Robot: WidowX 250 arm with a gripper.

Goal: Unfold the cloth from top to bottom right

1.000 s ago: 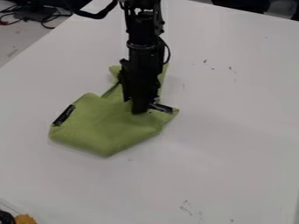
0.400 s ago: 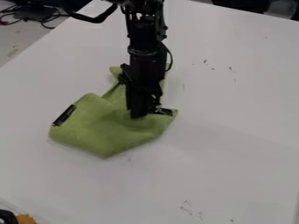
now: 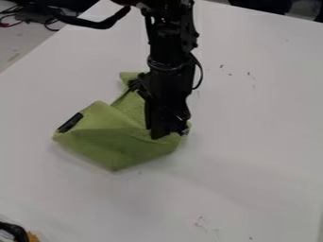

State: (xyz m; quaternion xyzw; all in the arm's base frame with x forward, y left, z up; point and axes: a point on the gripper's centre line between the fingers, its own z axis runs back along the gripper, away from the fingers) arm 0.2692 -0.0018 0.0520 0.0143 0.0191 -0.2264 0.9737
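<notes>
Nearest to you, at the lower left corner of the camera view, lay a black object (image 3: 12, 229) with an orange piece (image 3: 33, 237) beside it, both cut by the border. To their right, faint dark marks (image 3: 200, 223) dotted the pale tabletop (image 3: 252, 151). Beyond these, left of centre, was the green cloth (image 3: 114, 144), flat in parts and creased in others. Its nearest corner pointed toward you, its left corner bore a black patch (image 3: 71, 122), and a narrower portion ran back behind your gripper (image 3: 168, 133). The gripper pointed down over the right part of the cloth, near its right edge; you could not tell from this view whether it was released or had clenched the fabric. Above the gripper, the black arm (image 3: 169, 54) rose to the top border and hid part of the cloth behind it. A thick black cable (image 3: 95, 22) curved leftward from the upper arm. To the right of the arm, small dark specks (image 3: 249, 74) marked the tabletop. Farthest from you, at the upper left beyond the table's slanting edge, thin cords (image 3: 11, 18) lay over a grey floor (image 3: 22, 40).
</notes>
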